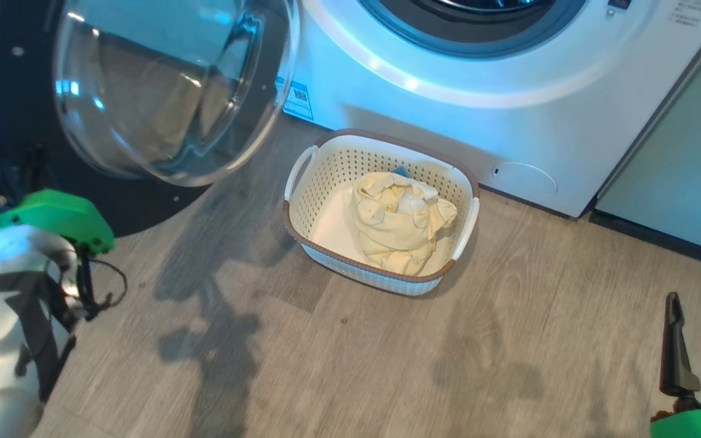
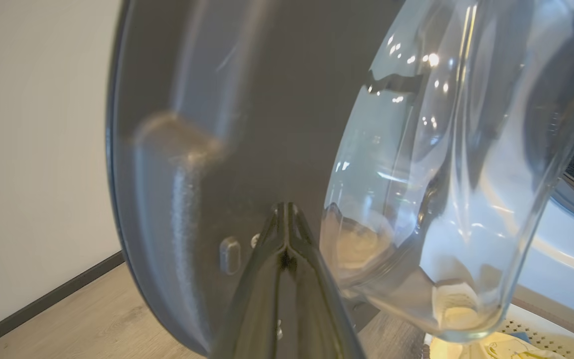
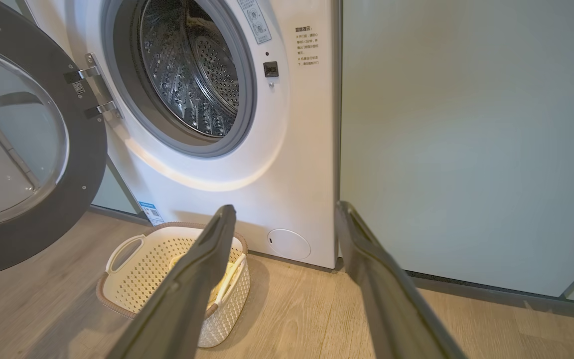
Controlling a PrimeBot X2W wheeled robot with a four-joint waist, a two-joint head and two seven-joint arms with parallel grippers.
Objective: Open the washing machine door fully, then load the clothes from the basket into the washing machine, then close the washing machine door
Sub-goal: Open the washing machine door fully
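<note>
Head view: the washing machine door [image 1: 174, 91] is standing open at left; the clothes [image 1: 399, 222] are lying in the basket [image 1: 332, 176] before the washing machine [image 1: 448, 121]. Left wrist view: the left gripper [image 2: 286, 208] is pointing at the door's dark rim, fingers pressed together. Right wrist view: the right gripper [image 3: 284, 205] is hanging empty, fingers apart.

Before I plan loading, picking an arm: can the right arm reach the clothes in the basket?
Probably yes: the right gripper is open, with only floor between it and the basket; the clothes lie uncovered, and the washing machine door stands off left.
</note>
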